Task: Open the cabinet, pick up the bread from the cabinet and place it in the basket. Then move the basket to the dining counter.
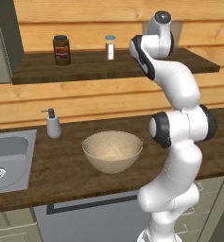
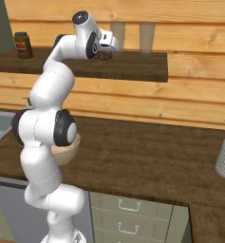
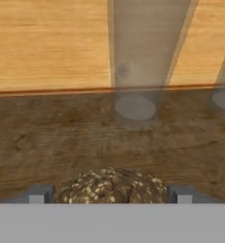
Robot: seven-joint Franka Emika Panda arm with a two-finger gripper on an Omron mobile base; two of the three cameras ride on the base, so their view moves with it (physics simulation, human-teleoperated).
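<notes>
Tan basket [image 1: 112, 151] with speckled inside, brown seed-flecked bread [image 3: 113, 186] — dark wood shelf [image 1: 85, 66], grey sink [image 1: 9, 158].

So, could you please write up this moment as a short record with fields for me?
claw: up at the wooden shelf, jaws wide on either side of the bread
bread: seeded round loaf lying on the shelf, between the fingertips, not lifted
basket: empty, upright on the counter, right of the sink
soap dispenser: beside the sink, by the wall
shelf items: dark jar and small spice bottle
task stage: bread not yet in basket
</notes>
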